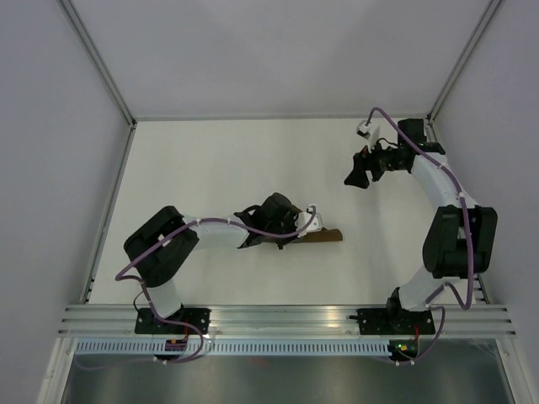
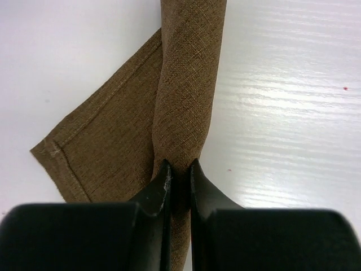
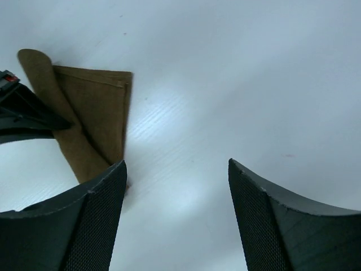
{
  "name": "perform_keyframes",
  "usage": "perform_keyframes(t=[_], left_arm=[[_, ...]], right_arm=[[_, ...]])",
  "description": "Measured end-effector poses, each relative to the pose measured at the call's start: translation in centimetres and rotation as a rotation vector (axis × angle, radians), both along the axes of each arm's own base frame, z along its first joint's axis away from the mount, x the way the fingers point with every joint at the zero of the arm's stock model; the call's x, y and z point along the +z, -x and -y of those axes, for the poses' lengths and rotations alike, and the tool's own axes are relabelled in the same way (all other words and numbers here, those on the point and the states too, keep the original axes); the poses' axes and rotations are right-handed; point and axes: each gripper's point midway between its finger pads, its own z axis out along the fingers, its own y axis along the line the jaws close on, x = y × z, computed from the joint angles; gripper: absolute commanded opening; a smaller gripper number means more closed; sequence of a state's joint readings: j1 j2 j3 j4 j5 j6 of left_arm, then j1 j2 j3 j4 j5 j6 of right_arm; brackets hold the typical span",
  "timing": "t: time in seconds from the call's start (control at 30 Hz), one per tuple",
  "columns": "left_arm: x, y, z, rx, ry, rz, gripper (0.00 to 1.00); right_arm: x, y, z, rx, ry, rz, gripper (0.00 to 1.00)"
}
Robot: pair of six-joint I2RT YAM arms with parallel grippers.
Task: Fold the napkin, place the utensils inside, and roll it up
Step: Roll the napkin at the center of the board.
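The dark-brown napkin (image 1: 324, 236) lies rolled into a narrow tube on the white table, with one flat corner flap (image 2: 96, 147) sticking out to the side of the roll (image 2: 186, 84). My left gripper (image 2: 179, 165) is shut on the roll, with cloth pinched between its fingertips. In the top view that gripper (image 1: 284, 239) sits near the roll's middle. My right gripper (image 1: 354, 172) hangs open above the far right of the table, well away from the napkin (image 3: 84, 118), with nothing between its fingers (image 3: 176, 164). The utensils are hidden.
The white table (image 1: 210, 168) is walled by grey panels on the left, back and right. An aluminium rail (image 1: 278, 316) carrying both arm bases runs along the near edge.
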State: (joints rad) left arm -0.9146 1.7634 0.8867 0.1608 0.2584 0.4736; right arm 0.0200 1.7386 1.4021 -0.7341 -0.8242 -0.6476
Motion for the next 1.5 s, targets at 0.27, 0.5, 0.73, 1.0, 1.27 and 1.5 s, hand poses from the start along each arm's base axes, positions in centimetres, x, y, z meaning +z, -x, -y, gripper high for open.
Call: perform_keyframes(t=[0.27,0.5,0.73,1.0,1.27,1.5], left_arm=[[0.0,-0.2,-0.8,0.012,0.026,-0.304,0.02],[-0.2,0.1,-0.1,-0.016,0.049,-0.526,0.02],[-0.3,1.3,0.6,-0.059,0.064,-0.658,0.02],[-0.3,1.9,0.7,-0.071,0.059,-0.756,0.06],[-0.3,2.2,0.6,-0.070,0.049,-0.793,0.12],[-0.4,2.1,0.6,-0.059,0.041,-0.811,0.28]], right_arm=[[1.5,5.4,2.2,-0.053,0.002,0.208,0.81],[-2.1,10.7,-2.5,0.163,0.077,0.283,0.82],[-7.3,15.5,-6.8,0.367,0.212,0.356,0.84],[-9.8,15.7,-9.4,0.445,0.311,0.415,0.82],[-12.0,15.8,-10.3,0.475,0.374,0.406,0.58],[-12.6,15.7,-10.0,0.469,0.397,0.395,0.25]])
